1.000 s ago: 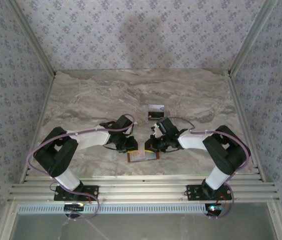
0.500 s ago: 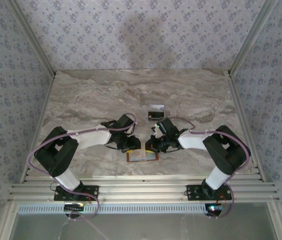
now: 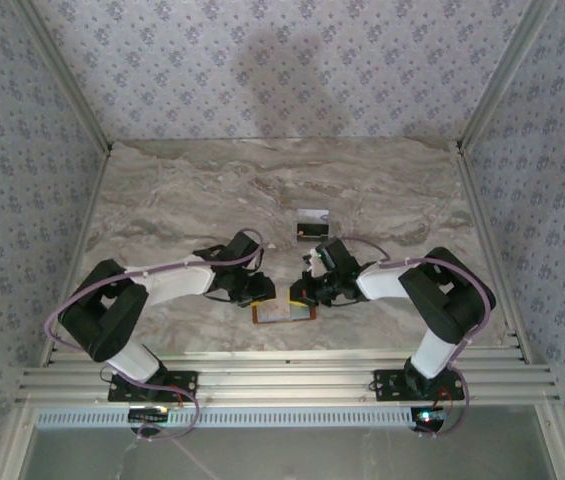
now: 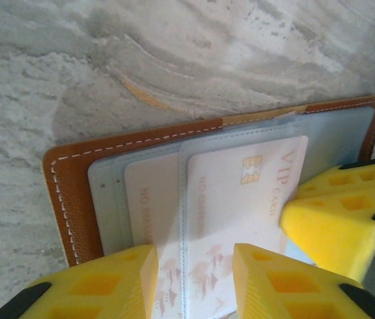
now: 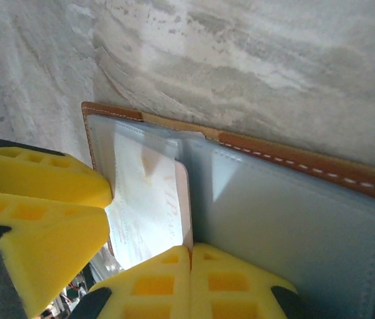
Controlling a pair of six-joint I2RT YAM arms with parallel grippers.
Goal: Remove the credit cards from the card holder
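The card holder [image 3: 284, 312] lies open near the front edge, brown leather [image 4: 68, 193] around grey-blue inner faces [image 5: 293, 212]. Pale credit cards [image 4: 240, 199] sit in its clear sleeves, a second one [image 4: 150, 199] beside the first. My left gripper [image 3: 258, 291] is open, and its yellow fingers straddle the VIP card [image 4: 194, 266]. My right gripper [image 3: 305, 294] is shut, with its tips together [image 5: 190, 256] on the holder at that card's edge [image 5: 147, 193]. One of its fingers [image 4: 333, 219] overlaps the card's end.
An open plastic box lies on the marble behind the grippers, one half pale and the other dark. Patterned walls enclose the table, and metal rails [image 3: 282, 380] run along the front.
The left arm's elbow has sunk lower and its gripper has shifted slightly left over the holder. The holder and the right arm have hardly moved.
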